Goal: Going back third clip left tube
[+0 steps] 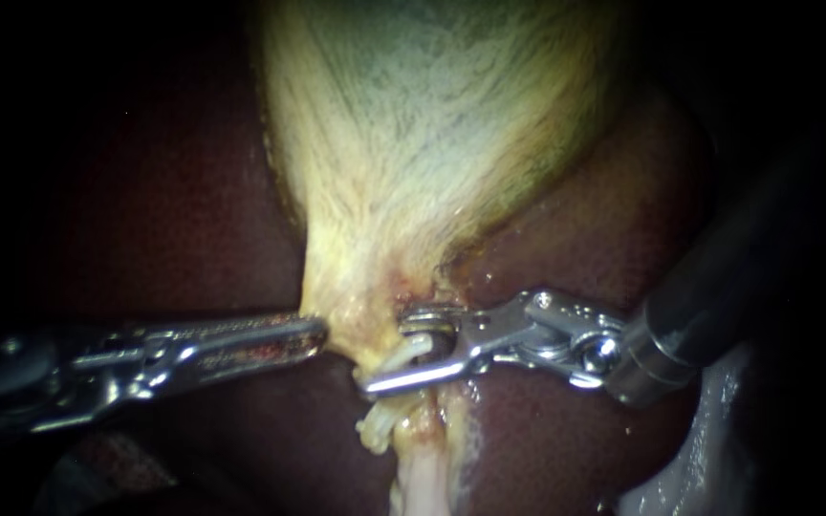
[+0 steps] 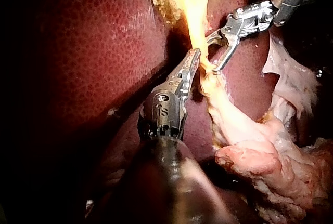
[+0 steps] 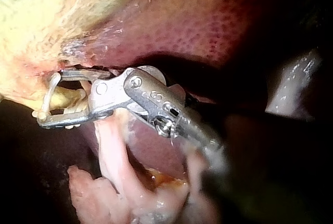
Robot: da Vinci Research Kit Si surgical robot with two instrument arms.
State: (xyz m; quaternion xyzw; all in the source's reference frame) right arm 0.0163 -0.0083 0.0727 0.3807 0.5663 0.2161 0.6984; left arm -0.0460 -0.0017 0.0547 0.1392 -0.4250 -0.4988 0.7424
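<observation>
The pale yellow gallbladder [image 1: 432,143] narrows to a neck lying on the dark red liver [image 1: 145,210]. My left instrument [image 1: 320,336] comes in from the left with its jaws shut on the edge of that neck; the same pinch shows in the left wrist view [image 2: 195,56]. My right instrument [image 1: 386,352] has open jaws straddling a pale tube [image 1: 423,459] just below the neck. A white clip [image 1: 413,350] curves between those jaws across the tube. In the right wrist view the clip [image 3: 48,91] bridges the two tips of the right instrument [image 3: 57,99].
Ragged pale tissue [image 2: 270,167] trails from the tube, ahead of and beside my left instrument. A wet whitish flap [image 1: 709,449] lies under my right instrument's shaft. The end of another white clip sticks out beside the tube.
</observation>
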